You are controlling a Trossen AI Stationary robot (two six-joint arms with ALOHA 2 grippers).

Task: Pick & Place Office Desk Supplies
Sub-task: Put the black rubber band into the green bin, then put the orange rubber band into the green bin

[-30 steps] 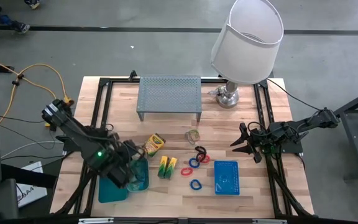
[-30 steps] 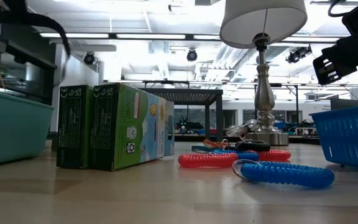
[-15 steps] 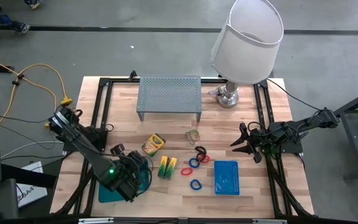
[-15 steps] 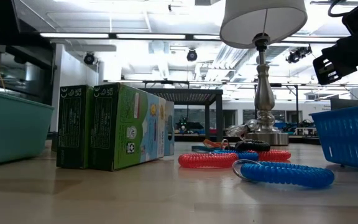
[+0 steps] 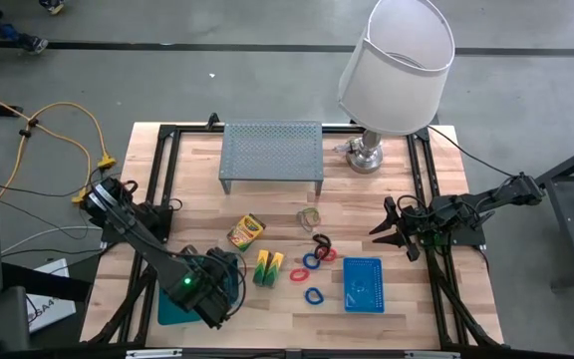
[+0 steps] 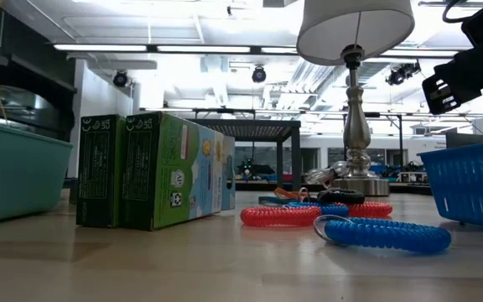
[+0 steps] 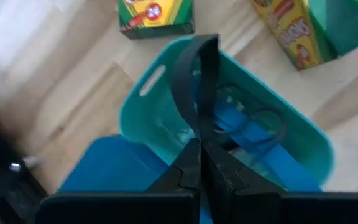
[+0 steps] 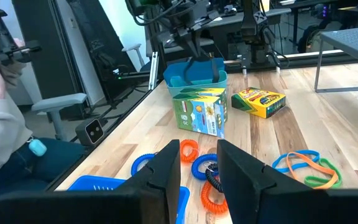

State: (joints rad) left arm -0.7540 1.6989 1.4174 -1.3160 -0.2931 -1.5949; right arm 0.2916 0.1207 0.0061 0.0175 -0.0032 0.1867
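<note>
The left gripper [image 7: 202, 93], fingers pressed together and holding a thin black band, hangs over the teal tray [image 7: 148, 118]. Just beside the tray stand the yellow-green blocks [image 5: 269, 267], with the crayon box [image 5: 246, 231] beyond them. The right gripper [image 5: 387, 227] waits apart from the tray, fingers spread, near the blue mesh basket [image 5: 364, 284].

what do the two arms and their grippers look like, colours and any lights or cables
Both arms are dark, jointed and slim. The left arm carries a small green light near its wrist and loose black cabling along its links. Its left gripper has two thin black fingers. The right gripper has black fingers too, broad and flat in the right wrist view.
</note>
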